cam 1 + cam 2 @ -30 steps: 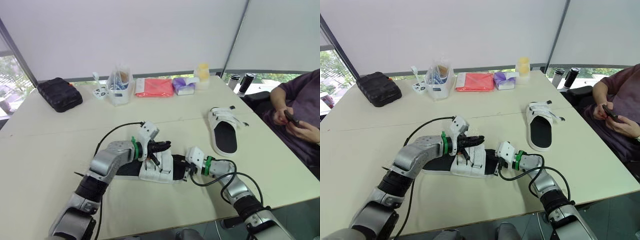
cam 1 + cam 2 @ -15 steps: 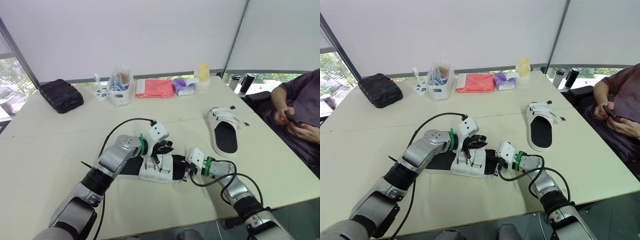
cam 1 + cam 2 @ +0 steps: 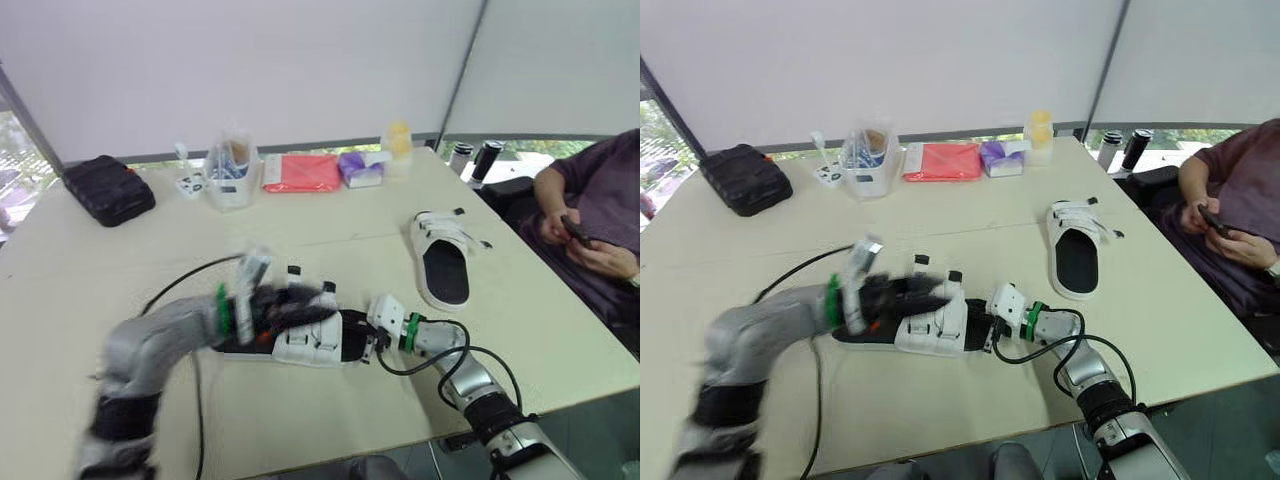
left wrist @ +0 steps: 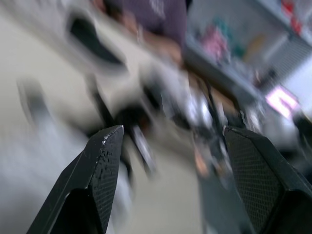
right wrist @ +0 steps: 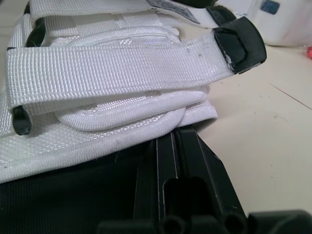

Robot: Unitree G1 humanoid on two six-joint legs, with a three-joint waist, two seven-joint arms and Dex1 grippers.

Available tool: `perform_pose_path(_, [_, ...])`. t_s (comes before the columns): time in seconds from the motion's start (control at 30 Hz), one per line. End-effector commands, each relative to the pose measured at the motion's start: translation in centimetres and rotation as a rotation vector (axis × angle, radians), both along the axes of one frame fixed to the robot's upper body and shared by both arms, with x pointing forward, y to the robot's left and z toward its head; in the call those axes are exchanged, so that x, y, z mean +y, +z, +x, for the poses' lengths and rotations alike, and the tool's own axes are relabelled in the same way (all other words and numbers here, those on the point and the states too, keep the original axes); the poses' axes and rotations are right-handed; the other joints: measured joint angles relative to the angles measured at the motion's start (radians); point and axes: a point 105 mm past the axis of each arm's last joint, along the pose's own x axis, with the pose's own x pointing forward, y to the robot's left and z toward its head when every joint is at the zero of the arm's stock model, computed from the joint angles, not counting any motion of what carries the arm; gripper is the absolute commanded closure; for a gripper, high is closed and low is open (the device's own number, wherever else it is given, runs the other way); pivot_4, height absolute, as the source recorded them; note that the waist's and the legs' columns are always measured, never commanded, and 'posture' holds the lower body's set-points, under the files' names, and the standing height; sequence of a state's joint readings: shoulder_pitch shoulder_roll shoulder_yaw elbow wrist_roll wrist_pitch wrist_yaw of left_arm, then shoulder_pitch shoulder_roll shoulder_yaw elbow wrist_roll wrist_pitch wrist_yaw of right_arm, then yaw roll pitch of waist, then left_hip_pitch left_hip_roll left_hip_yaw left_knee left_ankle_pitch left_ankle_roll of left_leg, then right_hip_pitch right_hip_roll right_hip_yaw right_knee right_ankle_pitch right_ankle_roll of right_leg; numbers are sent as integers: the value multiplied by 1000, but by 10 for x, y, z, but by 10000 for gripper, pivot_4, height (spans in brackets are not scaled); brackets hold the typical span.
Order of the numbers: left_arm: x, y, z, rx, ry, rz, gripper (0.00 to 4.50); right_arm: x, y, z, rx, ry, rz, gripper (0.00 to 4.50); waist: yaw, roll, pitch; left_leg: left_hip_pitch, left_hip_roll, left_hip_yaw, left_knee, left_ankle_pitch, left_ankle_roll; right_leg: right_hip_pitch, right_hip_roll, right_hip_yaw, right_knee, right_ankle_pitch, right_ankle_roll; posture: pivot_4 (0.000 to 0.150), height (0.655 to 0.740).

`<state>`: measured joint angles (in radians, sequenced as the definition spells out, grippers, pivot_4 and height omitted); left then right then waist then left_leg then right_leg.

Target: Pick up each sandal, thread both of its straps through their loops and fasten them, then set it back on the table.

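Two-armed robot at a pale table (image 3: 120, 270), two white sandals before it. The near sandal (image 3: 312, 345) lies flat on the table at centre front, black footbed up, white straps across it. The L gripper (image 4: 173, 130) hovers over the sandal's left half, its black fingers (image 4: 100, 180) spread wide w/ nothing between them. The R gripper (image 3: 372, 338) is at the sandal's right end, low on the table; in the R wrist view its fingers (image 5: 178, 180) are drawn together hard against the edge of the black footbed (image 5: 73, 195) and appear to pinch it.

In that same wrist view, one woven strap (image 5: 122, 70) lies flat across the white upper, its black-tipped end (image 5: 241, 41) jutting past the edge over bare table — not tucked down. A rounded white loop sits just under it.

The far sandal (image 3: 441, 262) rests sole-down well to the right, apart from both grippers, strap ends poking outward at its far end.

Along the table's back edge, L to R: a black case (image 3: 105, 187), a clear tub (image 3: 228, 178) of small items, a red pouch (image 3: 300, 172), a purple pack (image 3: 361, 168), a yellowish bottle (image 3: 398, 140). Two dark bottles (image 3: 472, 158) stand by the right corner.

A person (image 3: 590, 200) in a dark purple top sits at the right side — hands together near the table edge, around a small dark object.
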<state>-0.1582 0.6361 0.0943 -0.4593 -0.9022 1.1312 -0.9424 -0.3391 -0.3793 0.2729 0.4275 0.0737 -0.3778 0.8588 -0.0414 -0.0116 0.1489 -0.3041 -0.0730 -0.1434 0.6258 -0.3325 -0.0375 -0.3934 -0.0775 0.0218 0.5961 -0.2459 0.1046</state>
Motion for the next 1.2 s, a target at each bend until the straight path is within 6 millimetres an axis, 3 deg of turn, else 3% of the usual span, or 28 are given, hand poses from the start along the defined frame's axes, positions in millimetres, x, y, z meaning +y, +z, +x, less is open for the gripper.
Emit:
perform_pose_path(0.03, [20, -7, -24, -6, -57, 90, 11434, -35, -51, -17, 248, -112, -120, 45000, 14, -1, 7, -3, -1, -1, 1, 0, 1, -2, 0, 0, 0, 0, 0, 1500, 7400])
perform_pose_path(0.07, [28, -12, -26, -8, -46, 129, 11434, -38, -46, -17, 239, -115, -116, 45000, 24, -2, 9, -5, -1, -1, 2, 1, 1, -5, 0, 0, 0, 0, 0, 1500, 7400])
perform_pose_path(0.13, [54, -12, -5, -83, 93, 207, 11434, -43, -34, -20, 215, -115, -111, 45000, 44, 0, 11, -12, -1, -1, 4, 1, 1, -11, 0, 0, 0, 1, -1, 1500, 7400])
perform_pose_path(0.2, [64, -6, 14, -147, 188, 217, 11434, -46, -29, -23, 213, -116, -115, 45000, 66, 2, 13, -19, -3, -2, 6, 1, 1, -16, -2, -1, 0, 1, -2, 1500, 7400])
perform_pose_path(0.4, [63, 7, 46, -275, 270, 185, 11434, -51, -30, -27, 236, -105, -142, 45000, 78, -3, 15, -30, -4, -2, 4, -1, 3, -21, -3, -2, -3, 4, -4, 1500, 7400])
perform_pose_path(0.53, [50, 7, 63, -364, 269, 197, 11434, -53, -21, -26, 251, -105, -118, 45000, 80, -4, 16, -37, -4, 0, 4, 3, -3, -30, -3, -2, -2, 7, -1, 1500, 7400])
perform_pose_path(0.63, [39, 4, 63, -359, 245, 174, 11434, -54, -8, -27, 241, -99, -110, 45000, 81, -2, 17, -39, -4, 1, 5, 3, -2, -31, -4, -2, -2, 7, -1, 1500, 7400])
perform_pose_path(0.83, [22, 2, 54, -321, 165, 113, 11434, -70, 52, -43, 181, -134, -51, 45000, 88, -1, 23, -54, -7, -2, 7, 2, -1, -44, -5, -3, -2, 8, 0, 1500, 7400])
perform_pose_path(0.97, [15, 5, 55, -304, 145, 72, 11434, -83, 79, -58, 150, -183, -57, 45000, 82, 2, 35, -57, -7, 0, 7, 2, -1, -48, -6, -3, -2, 8, 1, 1500, 7400])
perform_pose_path(1.2, [10, 24, 42, -131, 6, -66, 11434, -112, 90, -85, 165, -290, -148, 45000, 80, 0, 43, -60, -6, 1, 8, 2, -1, -50, -5, -3, -1, 9, 1, 1500, 7400])
